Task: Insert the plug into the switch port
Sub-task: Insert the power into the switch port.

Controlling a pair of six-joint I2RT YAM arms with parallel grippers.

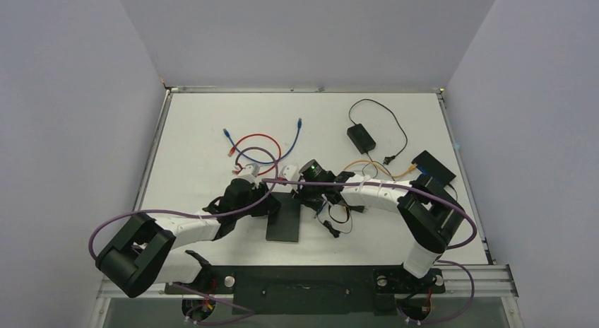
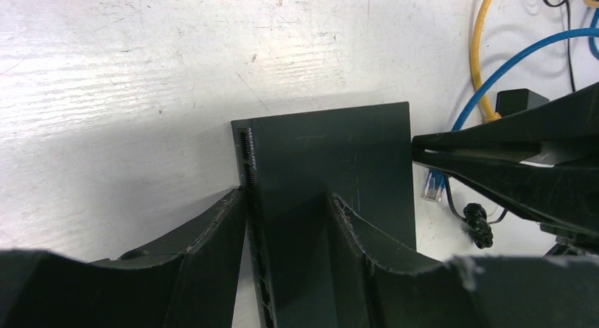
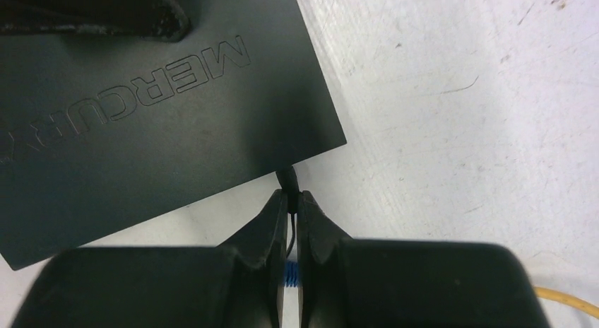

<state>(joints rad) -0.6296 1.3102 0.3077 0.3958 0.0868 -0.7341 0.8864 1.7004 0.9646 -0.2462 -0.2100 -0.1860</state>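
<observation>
right jaws, shut on the plug [image 2: 432, 186], sit across the switch [image 2: 332, 158] from its ports [image 2: 247, 158]; left jaws straddle it half-open, grip unclear.

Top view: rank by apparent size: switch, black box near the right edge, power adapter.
1. switch: largest, even with its far end partly hidden
2. black box
3. power adapter: smallest

Two robot arms [image 1: 191, 229], each with one hand — left hand [image 2: 288, 197], right hand [image 3: 289, 198]. One flat black switch [image 1: 282, 218] on the desk [image 1: 205, 116]. Three cable colours countable — red cable [image 1: 258, 138], blue cable [image 2: 508, 66], yellow cable [image 2: 480, 52]. One power adapter [image 1: 360, 136]; one other black box [image 1: 432, 167].
</observation>
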